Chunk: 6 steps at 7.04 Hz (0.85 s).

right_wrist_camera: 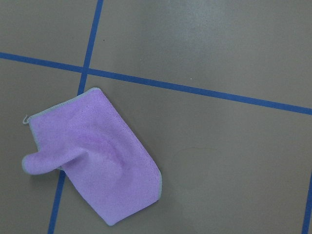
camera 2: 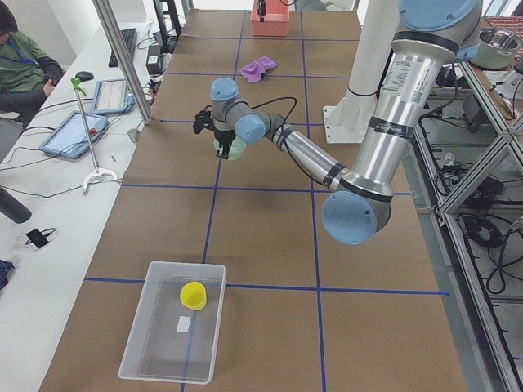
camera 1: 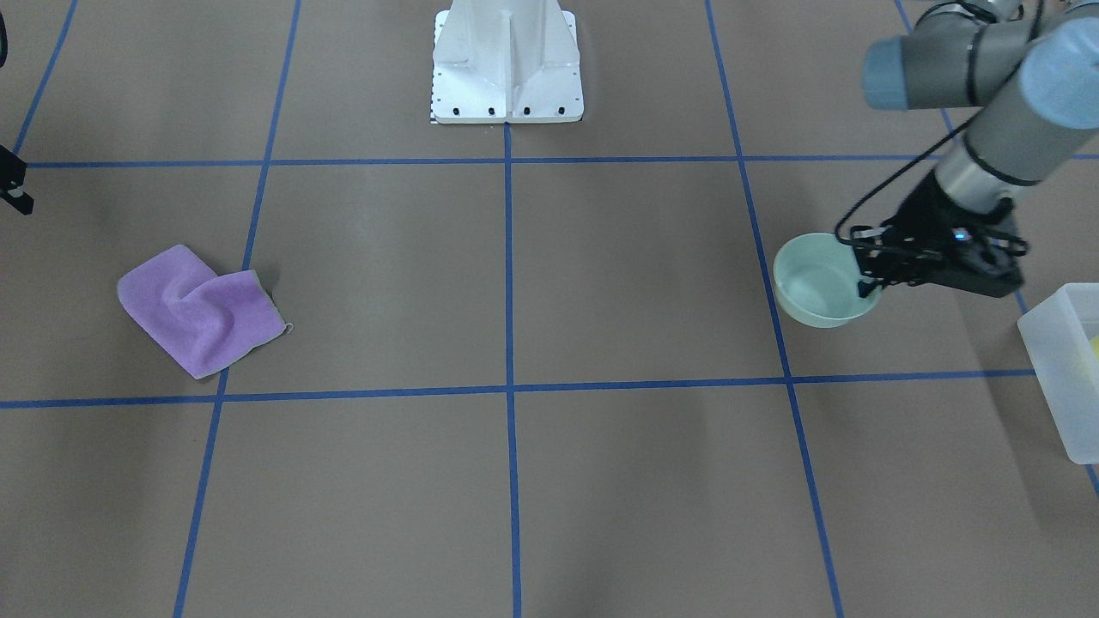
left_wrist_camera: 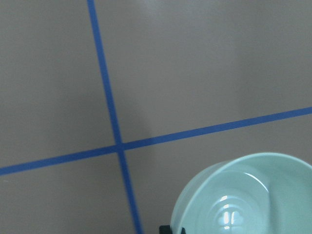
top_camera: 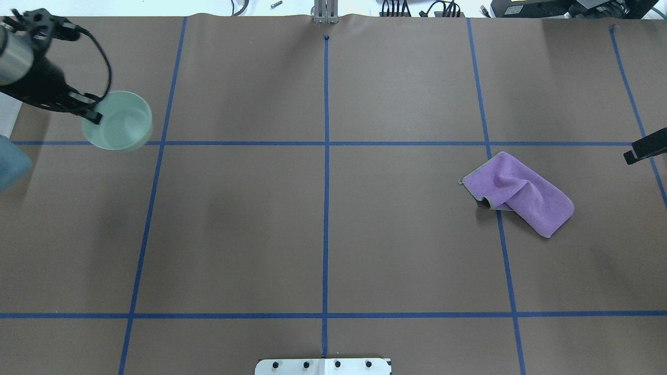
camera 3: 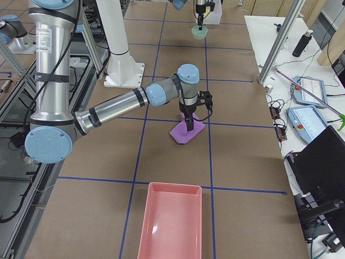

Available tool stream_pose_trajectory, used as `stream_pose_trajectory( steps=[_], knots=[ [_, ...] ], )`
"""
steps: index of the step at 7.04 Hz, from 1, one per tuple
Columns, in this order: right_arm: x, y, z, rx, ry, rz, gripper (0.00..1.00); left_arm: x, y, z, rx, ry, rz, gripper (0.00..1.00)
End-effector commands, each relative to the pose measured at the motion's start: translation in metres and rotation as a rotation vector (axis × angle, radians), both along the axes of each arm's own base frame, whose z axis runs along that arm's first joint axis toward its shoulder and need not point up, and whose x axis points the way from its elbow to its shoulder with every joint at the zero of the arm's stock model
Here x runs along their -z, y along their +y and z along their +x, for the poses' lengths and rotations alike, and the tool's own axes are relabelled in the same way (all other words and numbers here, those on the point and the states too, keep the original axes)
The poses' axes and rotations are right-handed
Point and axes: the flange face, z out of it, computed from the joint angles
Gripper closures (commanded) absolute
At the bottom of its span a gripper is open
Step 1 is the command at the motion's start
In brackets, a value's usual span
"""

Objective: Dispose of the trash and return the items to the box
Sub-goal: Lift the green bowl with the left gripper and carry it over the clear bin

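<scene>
My left gripper [camera 1: 865, 279] [top_camera: 95, 117] is shut on the rim of the pale mint-green bowl [camera 1: 814, 287] [top_camera: 124, 125] [left_wrist_camera: 243, 200] and holds it well above the table, near the far left. The frosted box [camera 2: 139, 343] [camera 1: 1065, 378] stands further out toward the table's left end, with the yellow cup [camera 2: 194, 295] lying inside it. My right gripper [camera 3: 190, 127] hangs to the right of a crumpled purple cloth [top_camera: 516, 194] [right_wrist_camera: 92, 156] [camera 1: 202, 309]. Only a black edge of that gripper shows in the overhead view, so I cannot tell whether it is open or shut.
A pink bin [camera 3: 171, 226] [camera 2: 270, 20] sits at the table's right end. Blue tape lines cross the brown table. The robot's white base [camera 1: 506, 69] stands at the near middle edge. A person sits at a side desk [camera 2: 49, 163] with tablets.
</scene>
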Motion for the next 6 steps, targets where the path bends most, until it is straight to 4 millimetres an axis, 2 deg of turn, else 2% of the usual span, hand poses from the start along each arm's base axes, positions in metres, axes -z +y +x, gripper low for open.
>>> stream_pose_trajectory(
  steps=[1, 2, 3, 4, 5, 6],
  knots=[
    [0.0, -0.001, 0.0, 0.0, 0.0, 0.0, 0.0, -0.087, -0.029, -0.146, -0.053, -0.082, 0.039, 1.0],
    [-0.002, -0.001, 0.0, -0.005, 0.012, 0.001, 0.0, -0.136, -0.041, -0.203, -0.07, -0.097, 0.038, 1.0],
    [-0.002, -0.002, 0.0, -0.005, 0.019, 0.005, 0.0, -0.176, -0.06, -0.247, -0.049, -0.105, 0.009, 1.0],
    [-0.002, -0.002, 0.0, -0.005, 0.019, 0.005, 0.0, -0.227, -0.079, -0.276, -0.058, -0.111, -0.024, 1.0],
    [-0.002, -0.002, 0.0, -0.006, 0.022, 0.006, 0.0, -0.272, -0.085, -0.283, -0.024, -0.111, -0.048, 1.0],
    [-0.002, -0.002, 0.0, -0.007, 0.023, 0.006, 0.0, -0.315, -0.082, -0.282, 0.059, -0.126, -0.063, 1.0]
  ],
)
